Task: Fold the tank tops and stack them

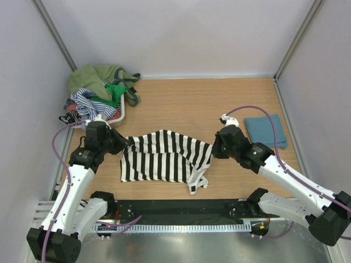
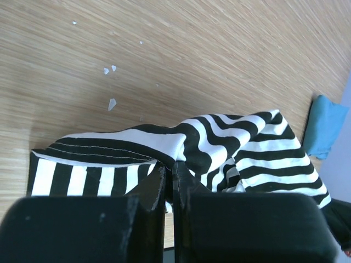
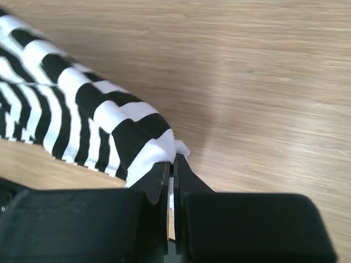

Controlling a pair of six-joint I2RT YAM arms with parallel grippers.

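Note:
The black-and-white striped tank top lies spread and rumpled on the wooden table between my arms. My left gripper is shut on its left edge; the left wrist view shows the jaws pinching the cloth. My right gripper is shut on its right edge; the right wrist view shows the jaws pinching a fold of the cloth. A folded teal-blue tank top lies at the right, also seen in the left wrist view.
A heap of other tops, olive, green and thin navy-striped, sits in a white tray at the back left. Grey walls enclose the table. A black rail runs along the near edge.

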